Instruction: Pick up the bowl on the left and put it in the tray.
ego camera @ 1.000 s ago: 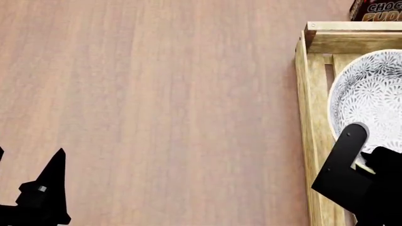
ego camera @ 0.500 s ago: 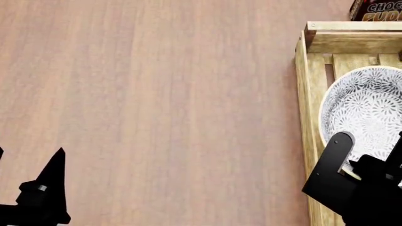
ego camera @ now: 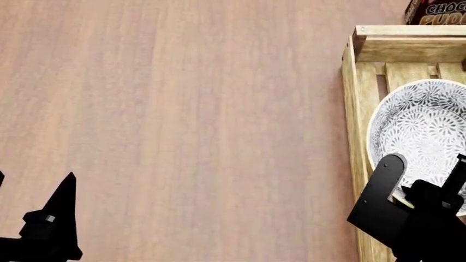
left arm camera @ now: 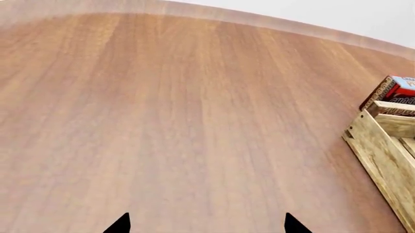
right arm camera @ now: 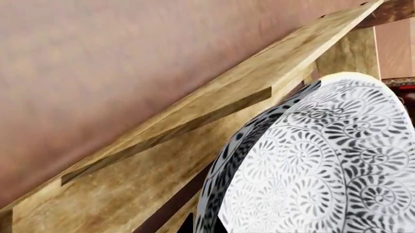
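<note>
The bowl [ego camera: 422,128] sits mouth-up inside the tray [ego camera: 357,136], its patterned inside facing the head camera and its rim near the tray's left side rail; being round, it has no long axis of its own. The tray lies at the right edge of the wooden surface [ego camera: 182,109], its long axis running away from the robot, with one raised end rail across its far end. Just beyond that far rail stands the pudding box [ego camera: 435,11], only partly in view. The right hand [ego camera: 422,183] is at the bowl's near rim: one black finger [ego camera: 386,174] stands outside the rim on the left, another dark part shows over the bowl's inside, so the rim lies between them, but whether they pinch the rim or stand slightly off it I cannot tell. In the right wrist view the bowl [right arm camera: 318,160] fills the near field, tilted across the frame above the tray's slats [right arm camera: 188,141]. The left hand [ego camera: 33,224] hovers low over bare surface well apart from the tray, its two fingertips [left arm camera: 120,224] spread wide with nothing between them.
</note>
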Robot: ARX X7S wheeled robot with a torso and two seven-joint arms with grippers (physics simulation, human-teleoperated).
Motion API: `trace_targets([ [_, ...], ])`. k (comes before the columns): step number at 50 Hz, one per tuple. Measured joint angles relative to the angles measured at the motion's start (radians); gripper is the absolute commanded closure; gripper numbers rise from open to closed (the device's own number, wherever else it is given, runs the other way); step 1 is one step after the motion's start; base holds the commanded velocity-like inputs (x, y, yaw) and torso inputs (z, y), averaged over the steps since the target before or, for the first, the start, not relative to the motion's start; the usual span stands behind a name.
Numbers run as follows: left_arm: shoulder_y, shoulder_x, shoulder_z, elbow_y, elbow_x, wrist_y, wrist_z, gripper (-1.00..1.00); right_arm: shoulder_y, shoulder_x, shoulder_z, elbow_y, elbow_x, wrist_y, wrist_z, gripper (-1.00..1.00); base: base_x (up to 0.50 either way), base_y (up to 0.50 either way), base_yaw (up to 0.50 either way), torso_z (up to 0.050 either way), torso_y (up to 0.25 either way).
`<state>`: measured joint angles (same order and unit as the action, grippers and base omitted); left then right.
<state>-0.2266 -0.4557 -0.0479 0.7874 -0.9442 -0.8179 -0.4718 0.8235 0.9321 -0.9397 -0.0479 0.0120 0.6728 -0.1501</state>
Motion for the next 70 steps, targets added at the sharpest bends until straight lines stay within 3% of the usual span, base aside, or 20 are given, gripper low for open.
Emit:
trace_targets([
  [4,0.000,-0.001,0.001,-0.001,0.000,0.001,-0.001,-1.00,-0.002,-0.001,0.001,0.001,-0.001,-0.001,0.002,1.00,0.00,0.00,0.00,0.000,0.000],
  [5,0.000,-0.001,0.002,-0.001,-0.001,0.001,-0.002,-1.00,-0.002,-0.001,0.001,0.001,-0.002,-0.001,0.002,-1.00,0.00,0.00,0.00,0.000,0.000],
  [29,-0.004,-0.009,0.006,0.000,-0.009,0.006,-0.012,-1.00,0.001,0.023,0.000,-0.047,-0.028,0.036,-0.015,-1.00,0.00,0.00,0.00,0.000,0.000],
  [55,-0.011,-0.019,0.003,0.007,-0.024,0.009,-0.030,-1.00,0.121,0.208,0.094,-0.489,0.010,0.240,-0.150,-1.00,0.00,0.00,0.00,0.000,0.000],
  [70,-0.002,-0.026,0.001,0.008,-0.022,0.019,-0.031,-1.00,-0.017,0.279,0.186,-0.752,0.096,0.232,0.041,-1.00,0.00,0.00,0.00,0.000,0.000],
])
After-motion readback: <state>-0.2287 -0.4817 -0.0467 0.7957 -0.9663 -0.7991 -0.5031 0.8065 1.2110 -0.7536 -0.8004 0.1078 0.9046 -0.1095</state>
